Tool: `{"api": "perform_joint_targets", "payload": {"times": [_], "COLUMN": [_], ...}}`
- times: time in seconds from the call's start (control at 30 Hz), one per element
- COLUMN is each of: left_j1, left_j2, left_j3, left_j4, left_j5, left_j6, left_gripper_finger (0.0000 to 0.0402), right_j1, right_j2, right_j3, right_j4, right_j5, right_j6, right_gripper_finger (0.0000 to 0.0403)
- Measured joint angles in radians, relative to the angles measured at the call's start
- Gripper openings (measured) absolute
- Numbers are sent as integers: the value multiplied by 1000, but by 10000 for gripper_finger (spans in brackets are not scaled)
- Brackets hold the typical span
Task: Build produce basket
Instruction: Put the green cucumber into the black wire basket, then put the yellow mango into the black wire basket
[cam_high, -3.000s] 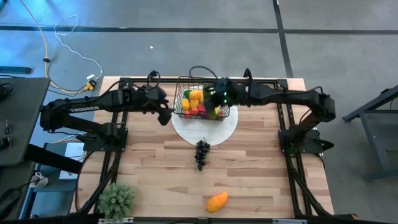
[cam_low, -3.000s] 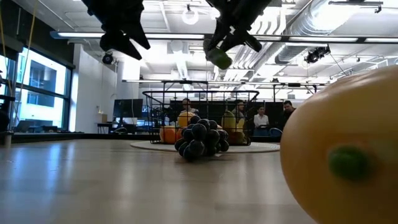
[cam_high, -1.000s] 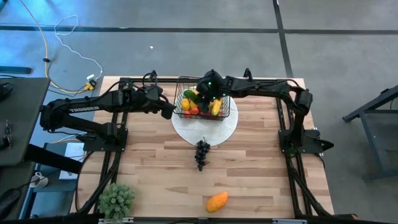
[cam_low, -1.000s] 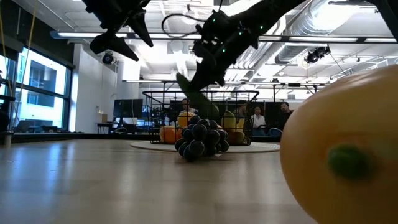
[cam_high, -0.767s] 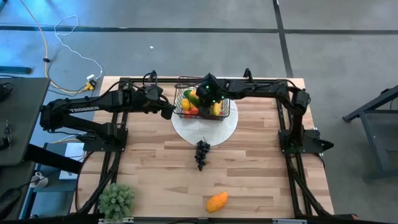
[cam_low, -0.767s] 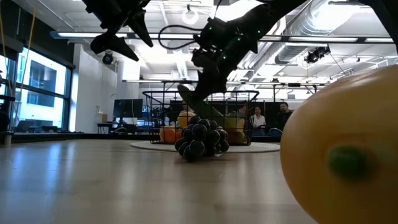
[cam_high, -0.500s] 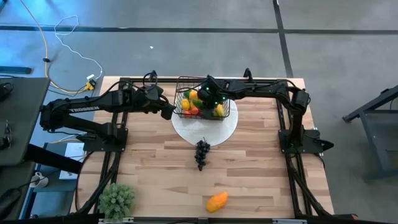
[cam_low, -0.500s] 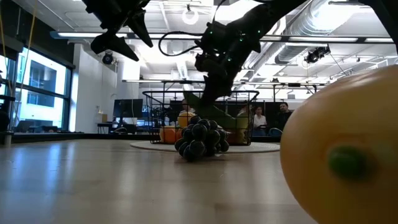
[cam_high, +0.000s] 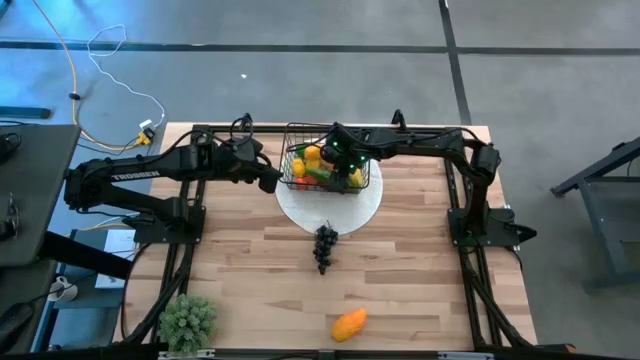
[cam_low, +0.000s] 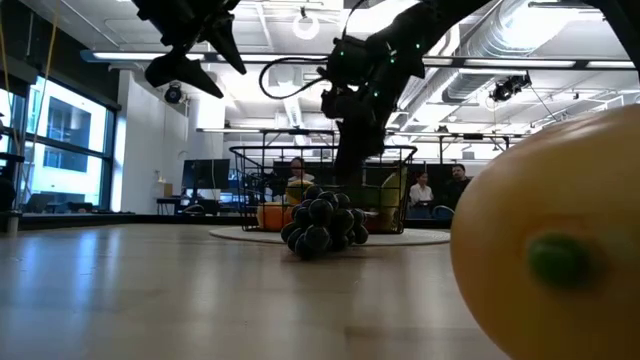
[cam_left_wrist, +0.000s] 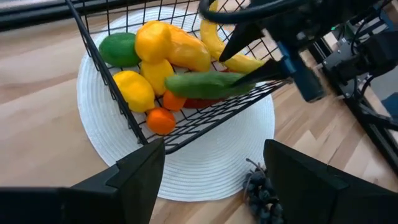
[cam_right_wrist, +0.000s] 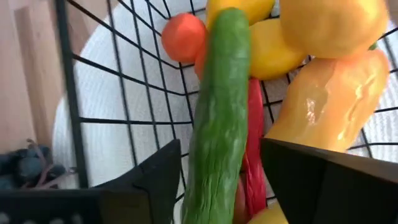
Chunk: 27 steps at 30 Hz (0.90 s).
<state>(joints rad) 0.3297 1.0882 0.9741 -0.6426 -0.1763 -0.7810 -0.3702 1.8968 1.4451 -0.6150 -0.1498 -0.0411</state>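
- Your left tool (cam_high: 270, 178) waits just left of the basket (cam_high: 290, 150), fingers apart, holding nothing.
- The basket sits on the white plate (cam_high: 362, 203), already holding most produce.
- Your right tool (cam_high: 335, 160), inside the basket, has its fingers spread around the cucumber (cam_left_wrist: 208, 84), which lies on the pile.
- The grapes (cam_high: 324, 245) and mango (cam_high: 348, 324) lie on the worktop (cam_high: 250, 270) in front of the basket.

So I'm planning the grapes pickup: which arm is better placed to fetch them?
Probably the left. The left gripper hovers open beside the basket, free, while the right gripper is down inside it with the cucumber between its fingers. The grapes lie on the table just before the plate.
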Motion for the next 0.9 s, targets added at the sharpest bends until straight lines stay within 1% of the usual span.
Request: {"api": "perform_joint_targets", "payload": {"times": [0.13, 0.37, 0.43, 0.57, 0.67, 0.77, 0.9], "left_j1": [-18, -77, -102, -164, -201, -225, -256], "left_j2": [0, 0, 0, 7, 7, 7, 7], "left_j3": [0, 0, 0, 0, 0, 0, 0], "left_j4": [0, 0, -5, -45, -109, -175, -201], "left_j5": [-9, -31, -51, -106, -141, -149, -147], "left_j6": [-51, -107, -131, -187, -216, -230, -212], "left_gripper_finger": [264, 264, 263, 257, 253, 251, 251], "right_j1": [0, 5, 11, 30, 52, 80, 126], "right_j2": [-8, -8, -8, -8, -8, -8, -8], "right_j3": [57, 182, 215, 269, 308, 341, 359], "right_j4": [-64, -197, -231, -303, -352, -386, -401], "right_j5": [4, 17, 17, 18, 25, 35, 55], "right_j6": [21, 26, 30, 103, 167, 224, 318], "right_gripper_finger": [217, 222, 222, 222, 222, 222, 222]}}
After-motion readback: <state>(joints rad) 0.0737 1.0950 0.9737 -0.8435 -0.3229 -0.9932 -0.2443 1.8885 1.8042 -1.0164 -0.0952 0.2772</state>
